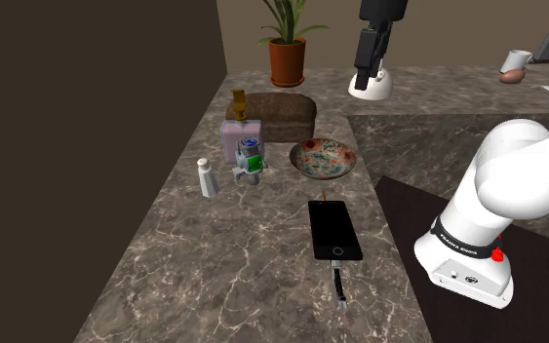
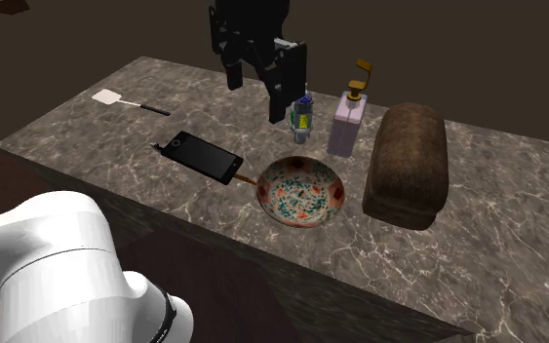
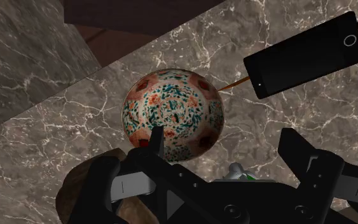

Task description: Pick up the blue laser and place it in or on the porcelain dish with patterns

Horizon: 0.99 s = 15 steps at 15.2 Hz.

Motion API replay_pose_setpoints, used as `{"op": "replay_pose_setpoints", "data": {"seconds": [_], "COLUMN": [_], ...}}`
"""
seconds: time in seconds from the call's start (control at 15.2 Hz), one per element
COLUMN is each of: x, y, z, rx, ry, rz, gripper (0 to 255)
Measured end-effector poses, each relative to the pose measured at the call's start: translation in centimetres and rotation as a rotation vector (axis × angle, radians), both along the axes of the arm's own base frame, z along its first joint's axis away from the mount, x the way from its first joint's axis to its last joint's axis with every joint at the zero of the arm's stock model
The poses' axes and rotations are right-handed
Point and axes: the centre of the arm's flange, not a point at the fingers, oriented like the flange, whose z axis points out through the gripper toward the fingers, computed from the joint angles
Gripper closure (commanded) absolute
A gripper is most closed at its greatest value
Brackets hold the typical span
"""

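High above the bench (image 1: 262, 283), our claw (image 2: 265, 90) hangs with its fingers spread wide and nothing between them. We judge the task to be at its approach step, with the pick not yet made. The blue laser (image 2: 302, 117), a small upright thing marked green and blue, stands on the bench just beside the lilac pump bottle (image 2: 348, 122). In the shoulder view it lies at nine o'clock from the patterned dish (image 1: 323, 159), near but apart. Next we need to descend over the laser, straddle it and close without knocking the bottle. The dish holds nothing.
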Motion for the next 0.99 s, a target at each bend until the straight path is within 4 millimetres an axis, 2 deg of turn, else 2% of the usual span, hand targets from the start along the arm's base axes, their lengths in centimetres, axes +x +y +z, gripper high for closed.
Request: {"op": "replay_pose_setpoints", "data": {"seconds": [0.07, 0.26, 0.99], "x": [0.0, 2.0, 12.2], "y": [0.0, 1.2, 8.0], "z": [0.0, -1.2, -7.8], "rx": [0.000, 0.004, 0.027], "ry": [0.000, -0.005, -0.033], "rz": [0.000, 0.007, 0.044], "gripper": [0, 0, 0]}}
